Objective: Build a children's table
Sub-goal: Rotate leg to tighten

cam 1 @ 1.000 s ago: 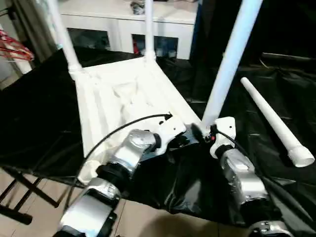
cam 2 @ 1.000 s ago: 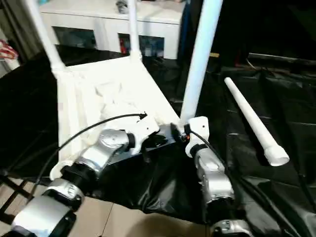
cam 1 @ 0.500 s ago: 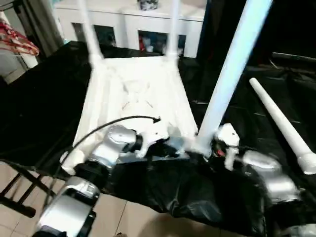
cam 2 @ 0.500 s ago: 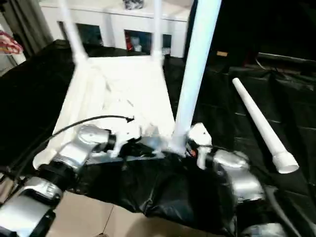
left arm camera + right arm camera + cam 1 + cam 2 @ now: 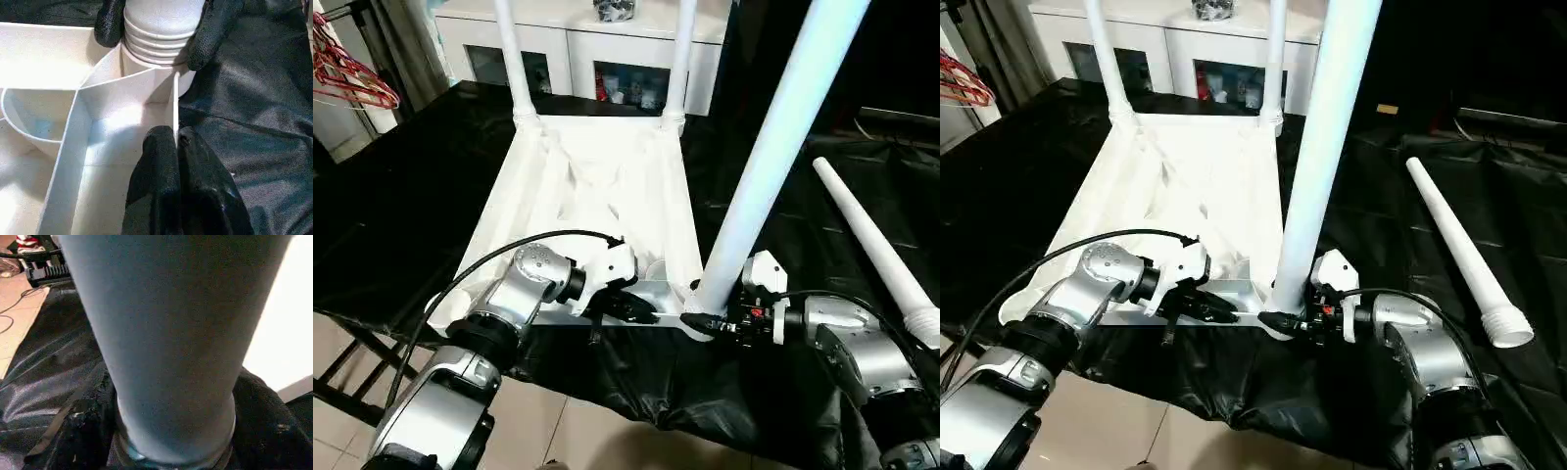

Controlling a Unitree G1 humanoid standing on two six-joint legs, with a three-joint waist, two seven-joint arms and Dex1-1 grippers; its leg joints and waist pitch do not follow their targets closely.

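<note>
With the tabletop (image 5: 597, 206) lying upside down on the black sheet (image 5: 401, 215), I see its ribbed underside facing up and three legs standing in corner sockets: two far ones, the far-left leg (image 5: 509, 54) and the far-right leg (image 5: 680, 54), and the near-right leg (image 5: 783, 137) rising steeply toward the camera. A fourth leg (image 5: 876, 245), loose, lies on the sheet off to the right, well apart from the top, its threaded end toward me.

My left gripper (image 5: 636, 305) sits at the near edge of the tabletop, and in the left wrist view its fingers (image 5: 161, 166) are pinched together on a thin upright rib of the rim, just beside the near-right socket. So that pincer is clamped on the tabletop.

My right gripper (image 5: 715, 321) is at the foot of the near-right leg. The left wrist view shows its two black fingertips (image 5: 210, 29) on either side of the leg's ringed base, touching it where it enters the socket. In the right wrist view the leg (image 5: 171, 333) stands between the two black fingers. That pincer is wrapped around the leg's base.

Beyond the sheet stands a white cabinet (image 5: 597, 49) with glass doors, and red hangers (image 5: 352, 78) hang at the far left.
</note>
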